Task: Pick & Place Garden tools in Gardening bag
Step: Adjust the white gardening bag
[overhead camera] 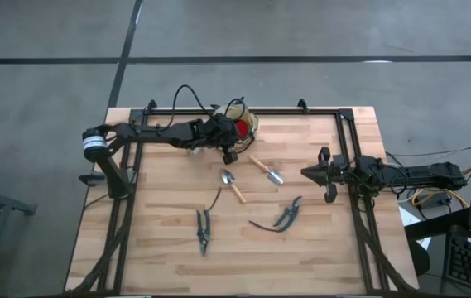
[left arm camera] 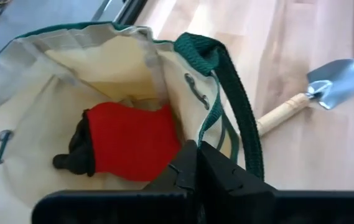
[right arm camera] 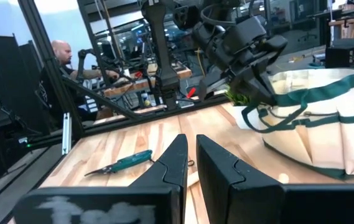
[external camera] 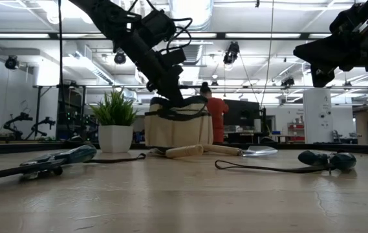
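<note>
The tan gardening bag (overhead camera: 245,124) with green trim stands at the table's far middle, and also shows in the low view (external camera: 178,128). A red item with a dark end (left arm camera: 130,142) lies inside it. My left gripper (left arm camera: 197,155) is shut on the bag's near rim (left arm camera: 226,81), holding it. Two wooden-handled trowels (overhead camera: 266,170) (overhead camera: 232,185) and two pruning shears (overhead camera: 203,230) (overhead camera: 285,217) lie flat on the table. My right gripper (overhead camera: 322,175) waits shut at the table's right side.
A green potted plant (external camera: 114,120) stands beside the bag toward the table's left. A black frame rail (overhead camera: 347,141) runs along the table's right side. Bare wood lies between the tools and the near edge. People show in the room beyond the table.
</note>
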Motion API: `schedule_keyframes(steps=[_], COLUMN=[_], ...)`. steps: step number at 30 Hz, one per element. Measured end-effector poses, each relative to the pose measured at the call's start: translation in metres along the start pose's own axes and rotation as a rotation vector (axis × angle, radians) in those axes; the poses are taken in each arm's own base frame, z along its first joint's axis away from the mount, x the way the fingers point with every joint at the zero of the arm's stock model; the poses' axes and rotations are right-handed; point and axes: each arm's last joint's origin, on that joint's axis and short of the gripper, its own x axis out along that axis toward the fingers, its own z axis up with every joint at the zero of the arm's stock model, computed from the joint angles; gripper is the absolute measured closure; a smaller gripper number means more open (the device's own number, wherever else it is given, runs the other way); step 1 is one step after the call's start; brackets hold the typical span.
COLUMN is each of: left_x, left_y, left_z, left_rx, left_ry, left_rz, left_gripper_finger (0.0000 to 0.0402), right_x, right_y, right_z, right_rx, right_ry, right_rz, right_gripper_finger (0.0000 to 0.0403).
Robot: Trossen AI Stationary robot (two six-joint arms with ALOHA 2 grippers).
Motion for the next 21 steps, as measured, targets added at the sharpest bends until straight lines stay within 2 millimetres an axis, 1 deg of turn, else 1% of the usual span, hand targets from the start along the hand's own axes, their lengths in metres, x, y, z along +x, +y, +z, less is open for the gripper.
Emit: schedule_keyframes(steps=[6,15,21], left_x=[-0.001,-0.006,-0.019], left_y=[-0.009,-0.030,-0.040], left_z=[0.000,0.002,0.006], left_rx=[0.011,0.041,0.056], left_ry=[0.003,-0.005,0.008], left_rz=[-0.029,-0.088,-0.114], left_gripper_finger=[0.0397,0.0397,0.0398], right_x=[0.000,0.000,0.000], right_y=[0.000,0.000,0.000], right_z=[0.000,0.000,0.000], right_rx=[0.001,0.005,0.008], right_ry=[0.001,0.001,0.001], right_rz=[0.000,0.000,0.001], right_gripper_finger=[0.0374,0.0374,0.0374])
